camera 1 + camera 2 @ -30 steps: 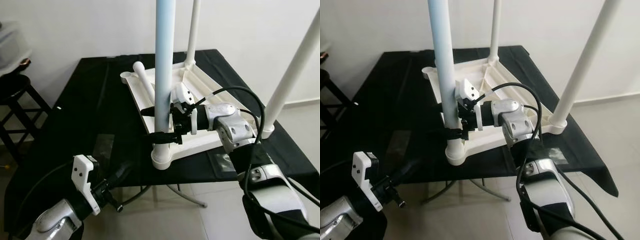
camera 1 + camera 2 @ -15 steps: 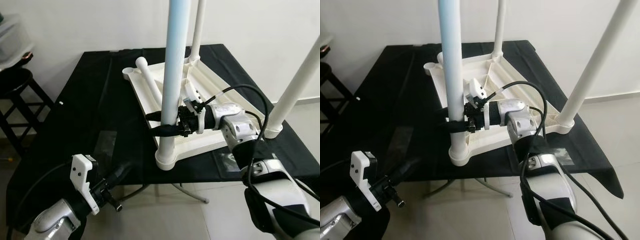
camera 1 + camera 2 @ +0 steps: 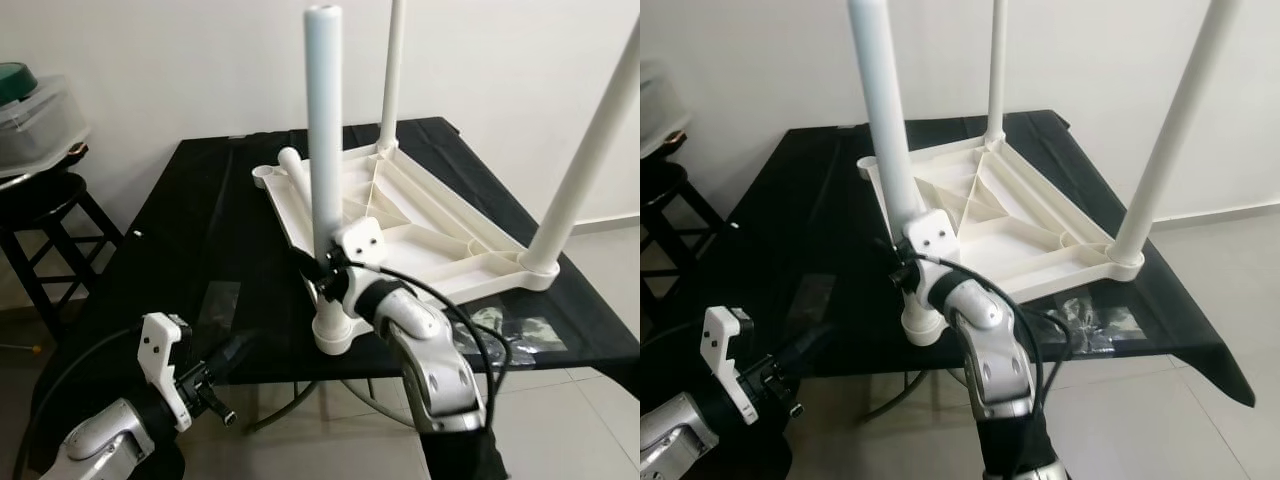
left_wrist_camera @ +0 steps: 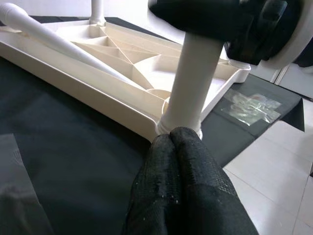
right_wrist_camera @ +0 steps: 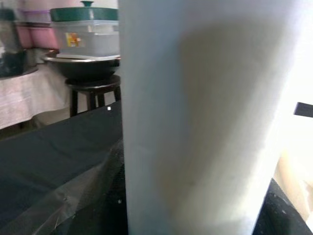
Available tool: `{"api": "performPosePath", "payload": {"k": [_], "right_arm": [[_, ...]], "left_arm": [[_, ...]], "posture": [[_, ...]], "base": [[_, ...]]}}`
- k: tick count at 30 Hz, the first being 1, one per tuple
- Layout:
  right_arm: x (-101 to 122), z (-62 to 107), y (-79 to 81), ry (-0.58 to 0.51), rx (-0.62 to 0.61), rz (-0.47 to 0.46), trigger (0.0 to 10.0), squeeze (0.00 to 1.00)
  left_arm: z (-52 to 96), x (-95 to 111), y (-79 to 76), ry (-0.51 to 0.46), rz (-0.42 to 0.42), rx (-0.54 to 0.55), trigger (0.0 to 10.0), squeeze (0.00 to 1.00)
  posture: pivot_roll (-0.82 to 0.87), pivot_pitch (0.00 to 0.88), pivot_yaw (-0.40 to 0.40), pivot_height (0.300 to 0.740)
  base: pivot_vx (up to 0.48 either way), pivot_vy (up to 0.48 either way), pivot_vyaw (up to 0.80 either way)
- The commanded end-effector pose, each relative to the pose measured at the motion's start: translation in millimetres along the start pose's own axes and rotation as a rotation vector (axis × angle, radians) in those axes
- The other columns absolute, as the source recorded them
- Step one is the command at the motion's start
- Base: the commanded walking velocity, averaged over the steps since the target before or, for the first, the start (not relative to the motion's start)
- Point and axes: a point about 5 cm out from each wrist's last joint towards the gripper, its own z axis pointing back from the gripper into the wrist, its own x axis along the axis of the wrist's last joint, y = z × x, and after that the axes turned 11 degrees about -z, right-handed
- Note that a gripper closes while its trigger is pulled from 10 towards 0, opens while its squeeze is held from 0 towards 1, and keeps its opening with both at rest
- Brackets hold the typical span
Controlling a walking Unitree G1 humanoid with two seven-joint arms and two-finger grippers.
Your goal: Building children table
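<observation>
A white children's table top [image 3: 440, 235] lies upside down on the black-covered table [image 3: 190, 230]. Three white legs stand upright in its corners. A fourth leg [image 3: 297, 172] lies loose on it at the back left. My right gripper [image 3: 318, 275] is shut on the near leg [image 3: 324, 150], low down just above its socket; that leg [image 5: 195, 122] looms close in the right wrist view. My left gripper [image 3: 248, 345] hangs low at the table's front edge, fingers [image 4: 195, 147] pressed together on nothing, pointing at the near leg's base [image 4: 182, 125].
A black stool [image 3: 45, 195] with a lidded plastic container [image 3: 35, 110] stands at the left by the wall. A clear plastic bag [image 3: 510, 330] lies on the cloth near the front right corner. Tiled floor lies before the table.
The camera has shifted and the near leg's top has come into view. My right forearm has swung from the leg's right to its front, still holding it. The left arm has hardly moved.
</observation>
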Motion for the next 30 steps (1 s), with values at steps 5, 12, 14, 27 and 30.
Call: {"api": "performPosePath", "payload": {"k": [5, 12, 14, 27, 30], "right_arm": [[-20, -0.6, 7.4, 0.102, 0.200, -0.048, 10.0, 1.00], [16, 5.4, -12.3, 0.060, 0.540, 0.128, 10.0, 0.55], [16, 5.4, -12.3, 0.060, 0.540, 0.128, 10.0, 0.55], [56, -21.1, -42.1, 0.033, 0.845, -0.037, 9.4, 0.00], [51, -17.8, -47.1, 0.081, 0.893, -0.062, 0.0, 0.00]], "left_arm": [[2.8, -1, 3.6, -0.001, -0.010, 0.033, 10.0, 0.00], [-0.8, 0, 0.6, -0.007, -0.002, 0.010, 10.0, 0.00], [-0.8, 0, 0.6, -0.007, -0.002, 0.010, 10.0, 0.00], [3.9, 6, -10.4, -0.013, -0.003, 0.005, 10.0, 0.00], [4.3, 6, -11.7, -0.011, 0.000, 0.002, 10.0, 0.00]], "posture": [[0.04, 0.033, 0.054, 0.740], [0.05, 0.045, 0.058, 0.740], [0.05, 0.045, 0.058, 0.740], [0.09, 0.112, 0.046, 0.740], [0.09, 0.116, 0.047, 0.740]], "base": [[0.000, 0.000, 0.00], [0.000, 0.000, 0.00], [0.000, 0.000, 0.00], [0.000, 0.000, 0.00], [0.000, 0.000, 0.00]]}}
